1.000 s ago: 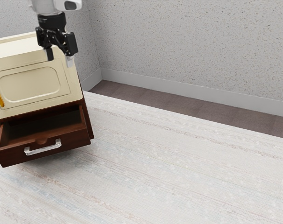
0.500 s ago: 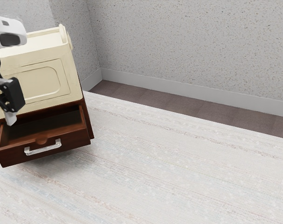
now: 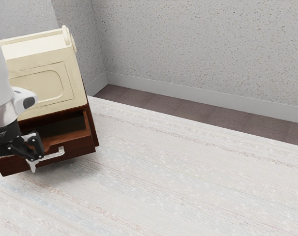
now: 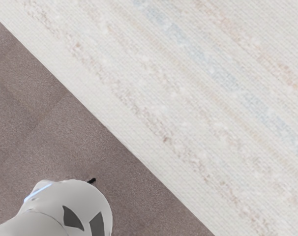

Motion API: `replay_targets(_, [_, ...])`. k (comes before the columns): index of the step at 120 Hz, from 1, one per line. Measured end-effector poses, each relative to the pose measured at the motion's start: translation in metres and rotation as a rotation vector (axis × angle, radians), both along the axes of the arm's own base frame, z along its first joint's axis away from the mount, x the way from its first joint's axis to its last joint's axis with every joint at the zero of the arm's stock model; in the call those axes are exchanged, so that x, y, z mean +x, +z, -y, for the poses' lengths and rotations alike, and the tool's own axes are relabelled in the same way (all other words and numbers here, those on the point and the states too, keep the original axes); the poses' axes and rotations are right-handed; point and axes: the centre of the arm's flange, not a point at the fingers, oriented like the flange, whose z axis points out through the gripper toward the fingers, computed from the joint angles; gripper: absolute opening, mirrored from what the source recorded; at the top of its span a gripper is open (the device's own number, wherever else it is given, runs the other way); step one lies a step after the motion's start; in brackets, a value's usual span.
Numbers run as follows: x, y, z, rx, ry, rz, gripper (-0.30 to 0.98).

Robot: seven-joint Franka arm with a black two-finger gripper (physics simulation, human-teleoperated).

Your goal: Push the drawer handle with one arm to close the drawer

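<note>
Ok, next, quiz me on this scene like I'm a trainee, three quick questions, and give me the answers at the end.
1. True or false: the drawer stands partly open.
2. Which colour is the cabinet's upper part?
a) green
b) black
c) cream
3. Fill the gap: in the exterior view, the gripper is down by the drawer's ____.

Key: 1. True; 2. c; 3. handle

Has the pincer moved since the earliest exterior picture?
Yes. Against the cream cabinet, the pincer has gone down and toward the exterior view's left, from near its top to about the drawer handle's level.
</note>
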Motion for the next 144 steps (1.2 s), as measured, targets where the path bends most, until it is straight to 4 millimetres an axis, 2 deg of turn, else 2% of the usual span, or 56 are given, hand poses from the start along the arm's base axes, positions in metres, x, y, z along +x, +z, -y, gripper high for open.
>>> replay_targets(8, [0.002, -0.023, 0.006, 0.023, 0.033, 0.019, 0.69])
replay_targets(20, [-0.004, -0.020, 0.005, -0.006, 0.114, 0.092, 0.69])
replay_targets(28, [-0.004, -0.021, 0.012, -0.008, 0.125, 0.105, 0.68])
replay_targets(38, [-0.001, -0.028, 0.013, 0.002, 0.145, 0.099, 0.67])
replay_targets(46, [0.003, -0.042, 0.013, 0.016, 0.167, 0.076, 0.63])
replay_targets(59, [0.004, -0.084, 0.010, 0.016, 0.178, 0.050, 0.55])
replay_targets(67, [0.007, -0.100, 0.007, 0.019, 0.183, 0.061, 0.50])
replay_targets(87, [0.030, -0.136, -0.003, -0.001, 0.196, 0.052, 0.38])
replay_targets(106, [0.046, -0.142, -0.011, -0.021, 0.200, 0.091, 0.15])
replay_targets(122, [0.060, -0.147, -0.038, -0.054, 0.209, 0.090, 0.02])
replay_targets(131, [0.066, -0.140, -0.053, -0.060, 0.202, 0.108, -0.02])
replay_targets(144, [0.072, -0.126, -0.059, -0.035, 0.165, 0.137, -0.06])
